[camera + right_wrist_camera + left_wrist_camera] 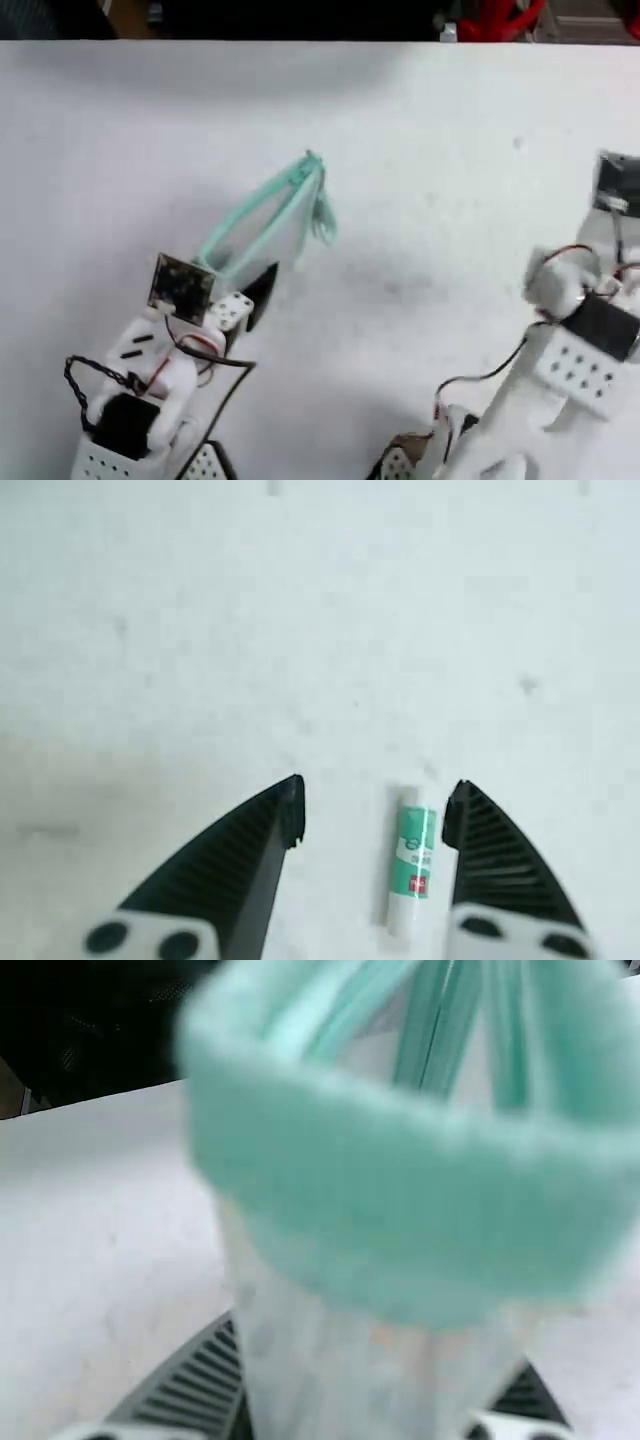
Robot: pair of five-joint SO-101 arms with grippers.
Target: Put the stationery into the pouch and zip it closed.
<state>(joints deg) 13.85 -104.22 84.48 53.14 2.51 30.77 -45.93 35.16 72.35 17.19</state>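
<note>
A clear pouch with mint-green trim (270, 225) rises from the table at centre left, its mouth open and a green pull strap (322, 215) hanging at its far end. My left gripper (245, 295) is shut on the near end of the pouch (400, 1210), which stands between the left gripper's (350, 1400) dark fingers. A small white and green stick of stationery (414, 860) lies flat on the table. My right gripper (378, 790) stands open above it, one finger on each side, closer to one finger (490, 850). The right arm (585, 340) is at the table's right side.
The white table (430, 130) stretches bare between the pouch and the right arm. Its far edge (300, 40) meets a dark background with red clutter at the top right. Cables trail by both arm bases.
</note>
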